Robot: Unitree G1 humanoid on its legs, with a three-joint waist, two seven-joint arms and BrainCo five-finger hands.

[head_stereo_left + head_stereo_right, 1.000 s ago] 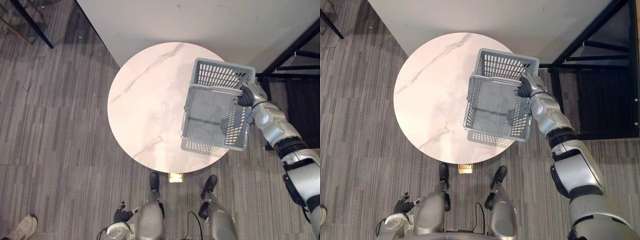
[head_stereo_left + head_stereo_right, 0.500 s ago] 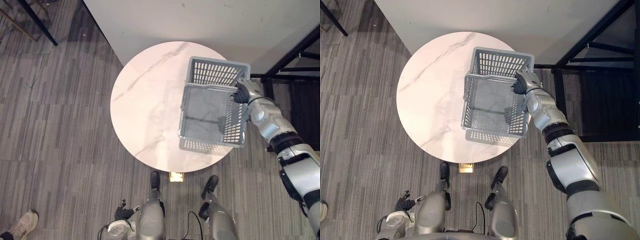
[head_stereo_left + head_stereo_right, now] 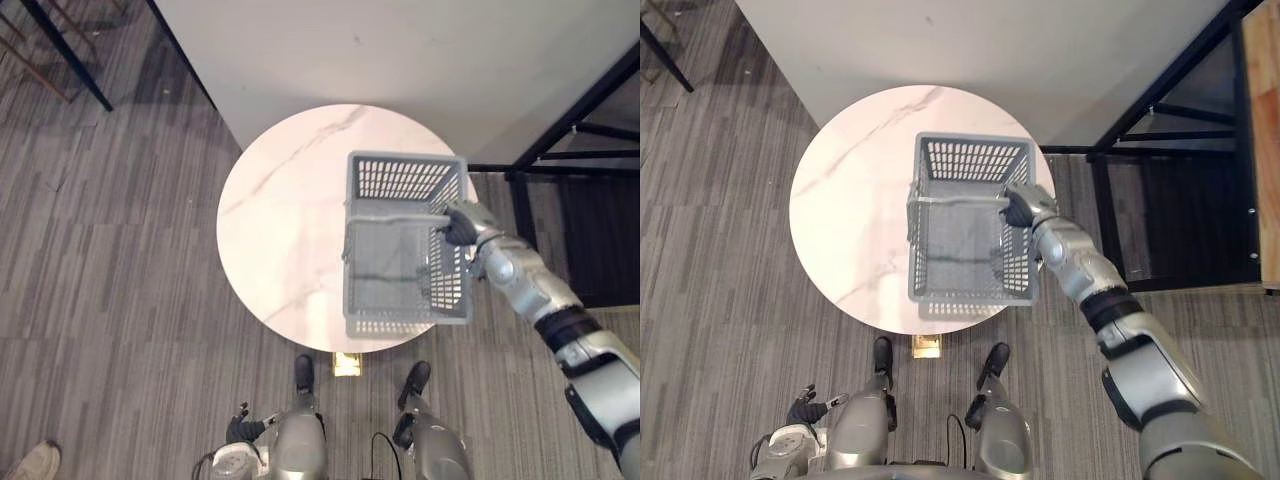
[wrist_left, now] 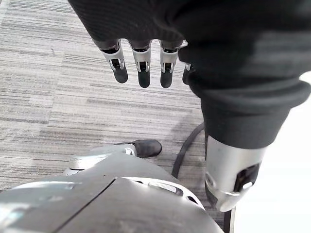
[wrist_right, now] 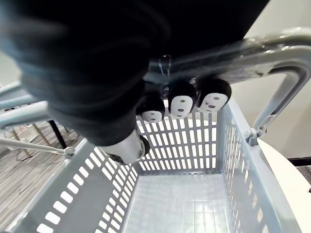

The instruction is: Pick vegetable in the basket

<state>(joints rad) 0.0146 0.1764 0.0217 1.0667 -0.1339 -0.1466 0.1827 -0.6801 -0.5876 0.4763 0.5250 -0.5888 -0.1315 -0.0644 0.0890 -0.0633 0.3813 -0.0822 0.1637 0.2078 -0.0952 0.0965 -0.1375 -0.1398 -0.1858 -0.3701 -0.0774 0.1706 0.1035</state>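
Note:
A grey plastic basket (image 3: 404, 180) with slotted walls hangs over the right front part of the round white marble table (image 3: 280, 220). My right hand (image 3: 460, 228) is shut on the basket's handle (image 5: 238, 48); in the right wrist view its dark-tipped fingers (image 5: 181, 105) curl under the bar. Nothing lies on the basket's floor (image 5: 180, 204). My left hand (image 4: 141, 63) hangs low by my side, fingers straight and holding nothing, over the carpet.
A black metal frame (image 3: 580, 110) stands right of the table, with a wooden top (image 3: 1262, 130) beyond it. A white wall (image 3: 400, 50) runs behind the table. Dark furniture legs (image 3: 60, 50) stand at the far left. A person's shoe (image 3: 30, 462) shows at the lower left corner.
My right hand has carried the basket leftward and nearer to me, over the table's front edge. The camera has shifted a little. The left hand has stayed put.

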